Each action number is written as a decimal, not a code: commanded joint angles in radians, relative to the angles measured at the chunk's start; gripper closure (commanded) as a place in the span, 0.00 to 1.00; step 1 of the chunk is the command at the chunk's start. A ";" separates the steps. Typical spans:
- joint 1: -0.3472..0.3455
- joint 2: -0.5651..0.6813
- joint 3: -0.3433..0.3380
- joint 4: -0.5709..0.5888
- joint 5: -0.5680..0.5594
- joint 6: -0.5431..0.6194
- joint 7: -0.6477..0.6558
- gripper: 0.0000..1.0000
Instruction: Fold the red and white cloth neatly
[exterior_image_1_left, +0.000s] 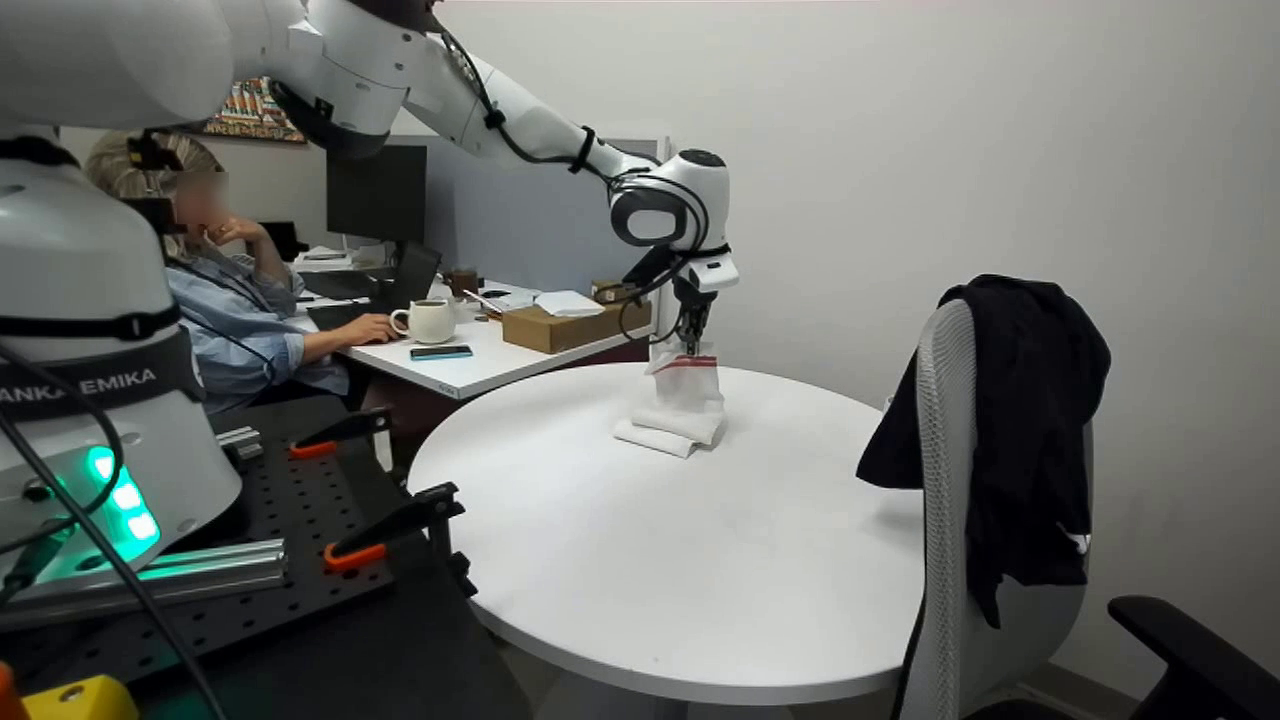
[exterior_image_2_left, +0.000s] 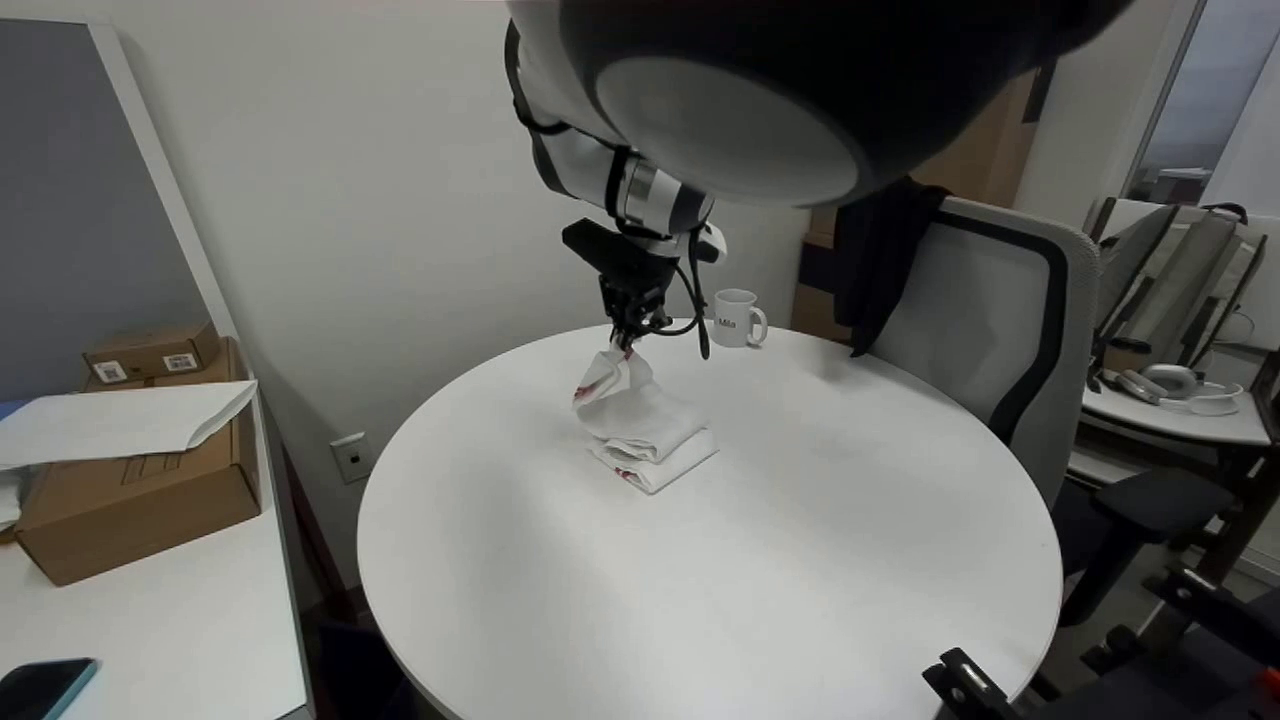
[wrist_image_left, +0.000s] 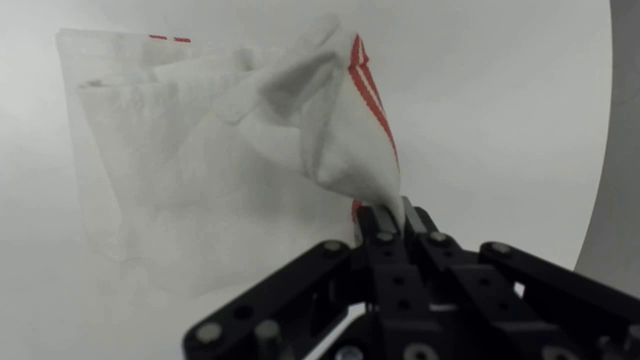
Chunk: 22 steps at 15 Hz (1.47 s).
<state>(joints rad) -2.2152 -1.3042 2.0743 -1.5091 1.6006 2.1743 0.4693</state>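
Right of the white desk (exterior_image_1_left: 640, 560) stands a chair (exterior_image_2_left: 975, 300); a mug (exterior_image_2_left: 733, 320) sits near the far edge, right of the end effector (wrist_image_left: 398, 215), which is clamped on the raised far end of the cloth (wrist_image_left: 200, 175), its folds lying nearer.

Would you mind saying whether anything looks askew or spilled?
The cloth looks askew for a neat fold: in the wrist view, its upper layer lies crooked over the lower one, and the part in the hand is bunched. Nothing looks spilled.

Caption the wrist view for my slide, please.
Black two-fingered claw pinching a raised part of a red-striped white cloth on a round white table.
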 joint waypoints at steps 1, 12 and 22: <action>0.003 -0.046 -0.007 0.019 0.043 -0.008 -0.008 0.99; 0.111 0.019 -0.042 -0.274 0.148 -0.057 -0.211 0.99; 0.147 0.005 -0.078 -0.443 0.139 -0.150 -0.290 0.99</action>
<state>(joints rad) -2.1059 -1.3099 2.0136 -1.8949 1.7208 2.0592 0.2173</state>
